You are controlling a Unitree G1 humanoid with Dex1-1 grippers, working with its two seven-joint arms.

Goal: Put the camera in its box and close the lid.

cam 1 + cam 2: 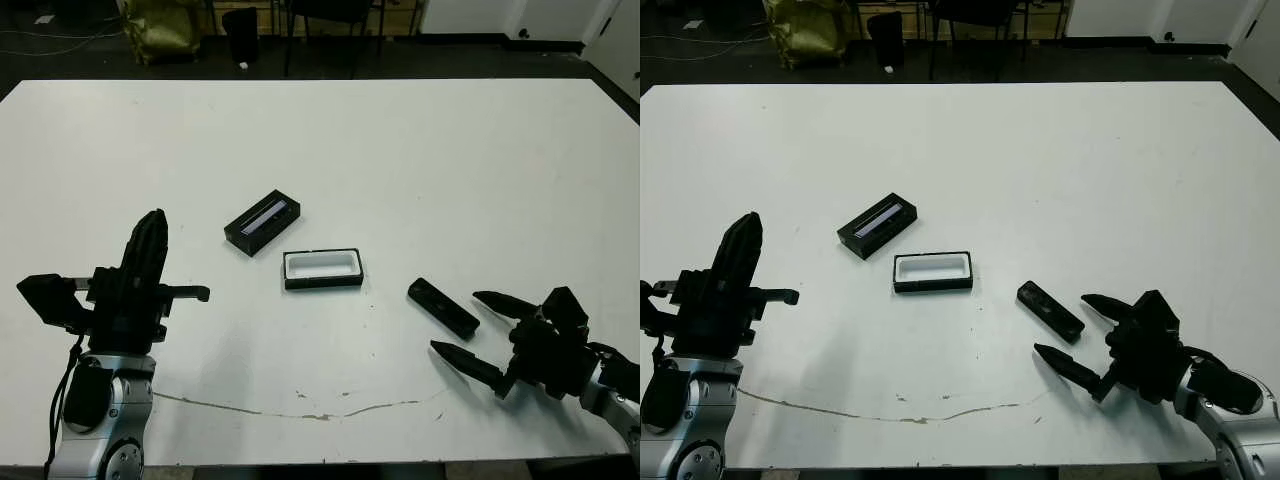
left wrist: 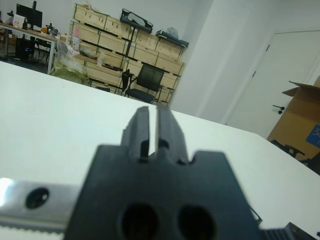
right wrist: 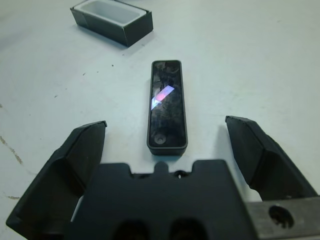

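The camera (image 1: pixel 443 306), a slim black bar, lies flat on the white table right of centre; the right wrist view shows the camera (image 3: pixel 166 106) end-on just ahead of the fingers. My right gripper (image 1: pixel 477 327) sits open just short of its near end, one finger to each side and not touching it. The box (image 1: pixel 322 268), a black tray with white lining, stands empty left of the camera. Behind it lies the lid (image 1: pixel 263 222), black with a silver stripe. My left gripper (image 1: pixel 150 240) is shut at the near left, raised off the table and holding nothing.
A thin crack line (image 1: pixel 300 410) runs along the table near its front edge. Beyond the far edge are a dark floor, a black chair (image 2: pixel 149 80), a yellow-green bag (image 1: pixel 160 30) and shelves of wooden crates (image 2: pixel 125 50).
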